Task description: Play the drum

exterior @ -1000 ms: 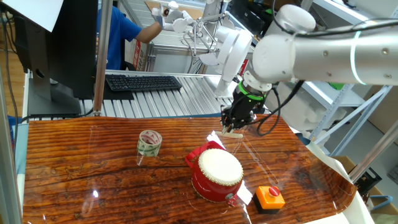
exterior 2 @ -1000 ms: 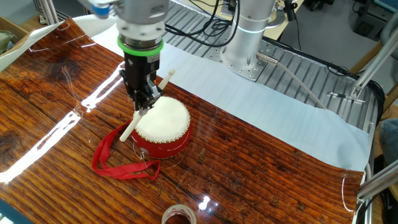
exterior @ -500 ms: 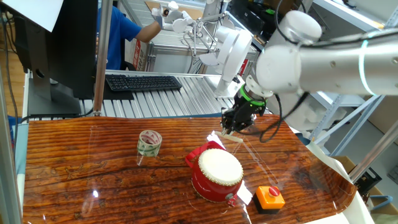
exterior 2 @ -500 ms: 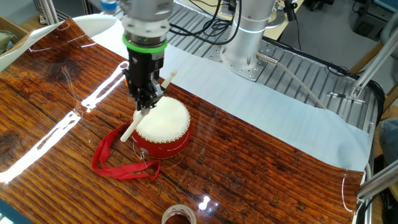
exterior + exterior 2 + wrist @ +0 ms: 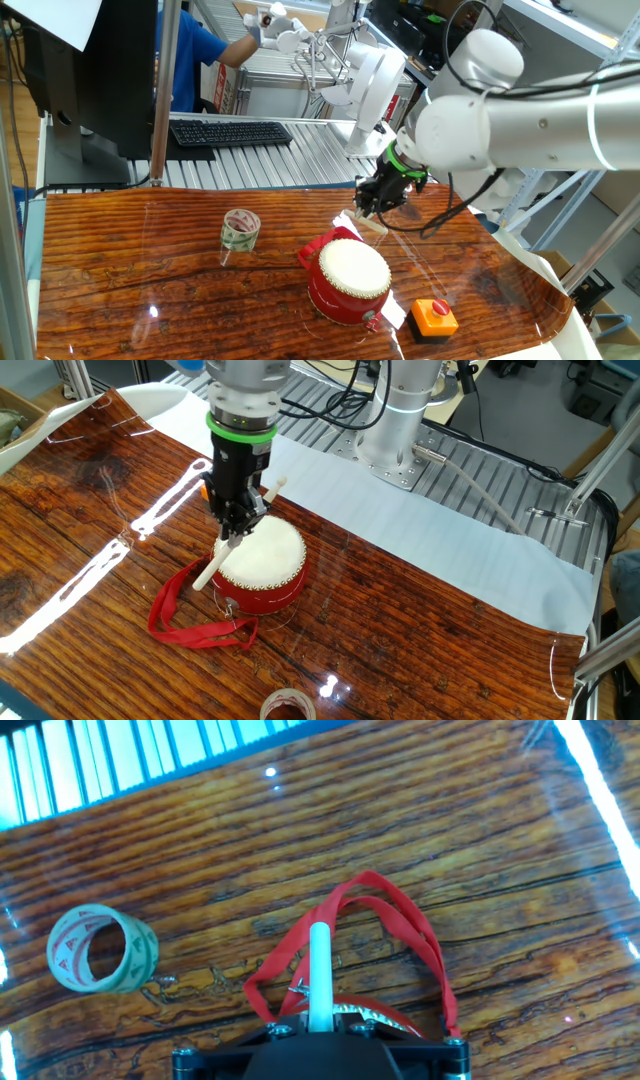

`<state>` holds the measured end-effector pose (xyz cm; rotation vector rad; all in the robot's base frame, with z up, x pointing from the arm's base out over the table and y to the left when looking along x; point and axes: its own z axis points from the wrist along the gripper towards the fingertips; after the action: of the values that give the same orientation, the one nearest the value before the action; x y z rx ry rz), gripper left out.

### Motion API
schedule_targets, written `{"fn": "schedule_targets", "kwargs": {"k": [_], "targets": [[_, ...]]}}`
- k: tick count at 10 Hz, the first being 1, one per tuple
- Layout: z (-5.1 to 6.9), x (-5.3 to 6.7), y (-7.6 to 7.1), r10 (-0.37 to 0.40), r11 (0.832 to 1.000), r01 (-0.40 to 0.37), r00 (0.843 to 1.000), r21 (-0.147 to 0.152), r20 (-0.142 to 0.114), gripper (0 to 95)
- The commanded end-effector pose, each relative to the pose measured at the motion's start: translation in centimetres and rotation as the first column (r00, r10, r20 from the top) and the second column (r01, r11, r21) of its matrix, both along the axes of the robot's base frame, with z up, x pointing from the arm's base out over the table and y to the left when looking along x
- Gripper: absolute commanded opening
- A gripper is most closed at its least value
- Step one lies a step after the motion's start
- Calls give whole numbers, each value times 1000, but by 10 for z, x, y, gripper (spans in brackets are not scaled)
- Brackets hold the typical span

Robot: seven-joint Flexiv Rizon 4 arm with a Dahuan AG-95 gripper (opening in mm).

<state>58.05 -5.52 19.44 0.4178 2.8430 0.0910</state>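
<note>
Sitting near the middle of the wooden counter (image 5: 420,640), the drum (image 5: 261,563) stands upright with its cream skin facing up and a studded rim around the red barrel. A red ribbon (image 5: 180,610) trails from its side at about 8 o'clock in the other fixed view, looping flat on the wood. At the drum's 10 o'clock edge in that view, the jaws (image 5: 238,526) are closed on a pale wooden drumstick (image 5: 210,568), gripping it partway along its length; the lower end slants down past the rim toward the ribbon, the upper end pokes up toward 1 o'clock. In the hand view the stick (image 5: 319,970) runs straight out from between the jaws over the ribbon loop (image 5: 400,925).

Farther out, a patterned tape roll (image 5: 240,230) lies flat at the drum's 10 o'clock in one fixed view, well apart from it. An orange button box (image 5: 434,317) lies just beside the drum at 4 o'clock there.
</note>
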Motion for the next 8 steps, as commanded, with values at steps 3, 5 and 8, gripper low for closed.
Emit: {"fn": "schedule_targets", "kwargs": {"k": [3, 5, 8], "targets": [[-1, 0, 1, -1, 1000, 1, 1000, 6, 1, 0], [-8, -2, 2, -5, 1000, 5, 1000, 10, 8, 0], [-14, -8, 3, -11, 1000, 11, 999, 14, 32, 0]]}}
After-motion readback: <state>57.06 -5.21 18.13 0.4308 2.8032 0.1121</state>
